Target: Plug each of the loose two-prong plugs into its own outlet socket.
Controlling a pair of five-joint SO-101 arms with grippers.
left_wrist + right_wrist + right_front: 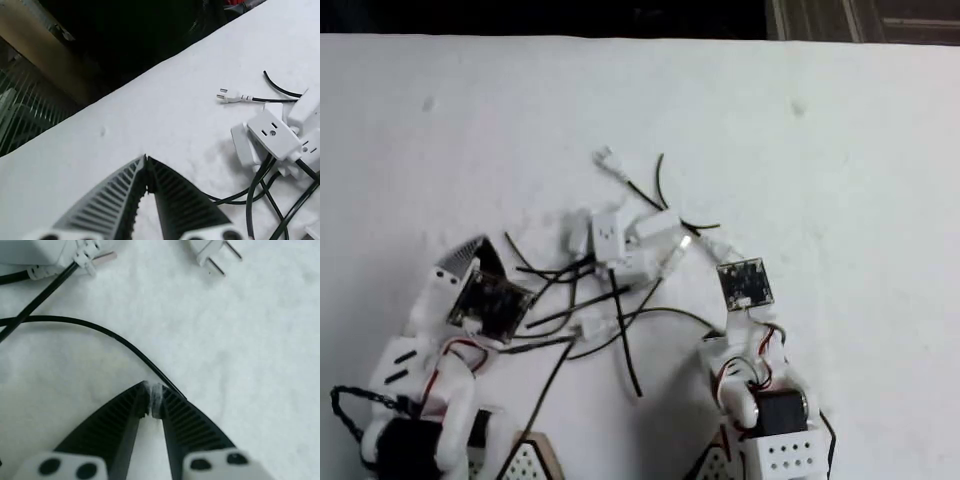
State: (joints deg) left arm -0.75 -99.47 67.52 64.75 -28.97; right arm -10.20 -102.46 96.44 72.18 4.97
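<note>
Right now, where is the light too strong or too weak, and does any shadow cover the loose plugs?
High view: the white table is evenly bright, with almost no shadows. Left wrist view: the room beyond the table is dark, but the loose plug lies fully lit. Right wrist view: soft, even light; the right gripper throws no shadow on the two-prong plug.

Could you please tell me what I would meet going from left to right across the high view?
left arm → white outlet sockets → right arm
</note>
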